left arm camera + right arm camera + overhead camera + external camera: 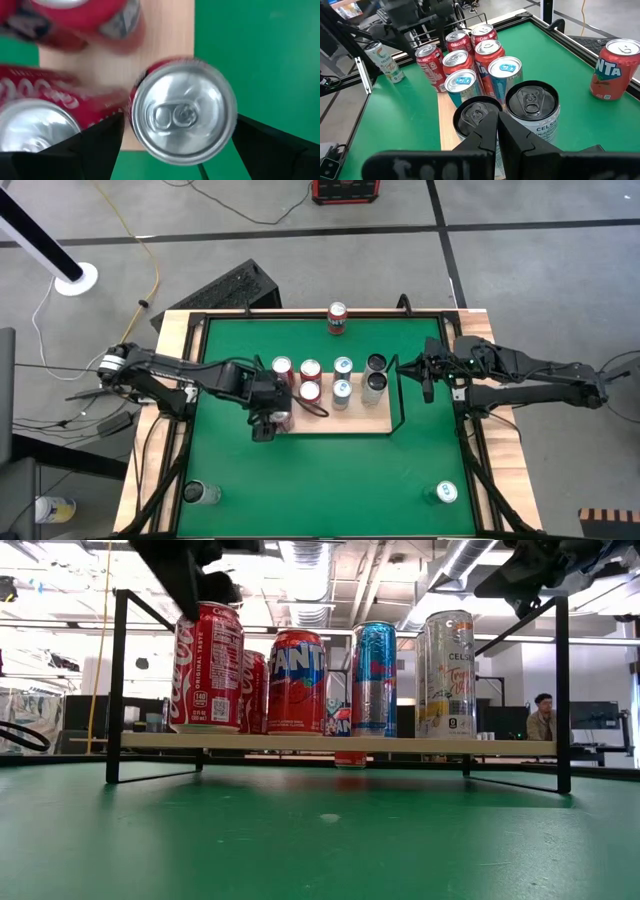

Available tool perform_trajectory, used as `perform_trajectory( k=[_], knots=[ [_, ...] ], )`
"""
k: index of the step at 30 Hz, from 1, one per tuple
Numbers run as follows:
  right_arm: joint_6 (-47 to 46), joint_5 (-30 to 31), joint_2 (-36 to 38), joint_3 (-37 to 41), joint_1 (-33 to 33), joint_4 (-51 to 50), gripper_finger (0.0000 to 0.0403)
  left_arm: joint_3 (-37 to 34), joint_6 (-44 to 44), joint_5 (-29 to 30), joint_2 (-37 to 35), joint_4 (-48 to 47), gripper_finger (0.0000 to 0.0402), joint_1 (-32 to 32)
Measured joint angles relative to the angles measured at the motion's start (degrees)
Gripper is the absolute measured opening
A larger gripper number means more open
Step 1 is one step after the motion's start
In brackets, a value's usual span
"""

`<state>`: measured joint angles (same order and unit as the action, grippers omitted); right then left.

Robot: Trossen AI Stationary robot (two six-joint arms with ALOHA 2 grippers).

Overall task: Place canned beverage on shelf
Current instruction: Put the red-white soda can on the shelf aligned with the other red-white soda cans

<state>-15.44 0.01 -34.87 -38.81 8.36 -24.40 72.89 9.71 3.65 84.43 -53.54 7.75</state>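
Observation:
The shelf (350,423) is a light-wood board with black wire rails, standing on the green table and bearing several upright cans. At its left end stands a red Coca-Cola can (208,668), whose silver top (182,117) fills the left wrist view. My left gripper (268,422) is open above it, pointing steeply down, with a finger (100,145) on either side of the can's top. My right gripper (428,378) is shut and hovers off the shelf's right end, beside two tall cans (532,107). My left gripper draws away upward from the Coca-Cola can, one finger on each side of its top rim (135,120). Whether either finger touches the can I cannot tell. The can stands upright with its base on the shelf (340,744).
A red Fanta can (337,318) stands at the table's far edge. Single cans stand near the near left corner (200,493) and near right corner (443,494). The shelf's wire rails (115,680) rise at both short ends. Green table lies bare before the shelf.

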Motion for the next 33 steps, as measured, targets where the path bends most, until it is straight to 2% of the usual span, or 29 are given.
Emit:
perform_trajectory(
  k=[10,14,18,22,27,33],
  knots=[
    [-2.6,0.0,-0.3,0.0,-1.0,1.5,0.0042,10.1,-6.1,2.4,-0.3,-0.6,0.034,0.2],
    [-1.4,-1.2,-2.5,0.0,-6.3,9.5,0.004,11.0,-6.7,7.4,-3.3,-4.5,0.0341,0.2],
    [1.2,-1.3,-6.4,-2.3,-12.9,19.5,0.0026,6.9,-5.4,12.4,-9.1,-4.4,0.0341,0.2],
    [3.5,-0.8,-14.7,-6.9,-20.0,23.6,0.0018,-0.6,-2.4,12.4,-16.7,-0.1,0.0341,0.2],
    [5.3,5.3,-29.4,-17.0,-26.7,21.1,0.0031,-8.2,-0.2,12.1,-23.5,3.4,0.0341,0.2],
    [7.0,15.8,-45.8,-33.4,-30.9,7.4,0.0023,-11.0,5.6,14.1,-26.7,-0.7,0.0341,0.1]
  ],
)
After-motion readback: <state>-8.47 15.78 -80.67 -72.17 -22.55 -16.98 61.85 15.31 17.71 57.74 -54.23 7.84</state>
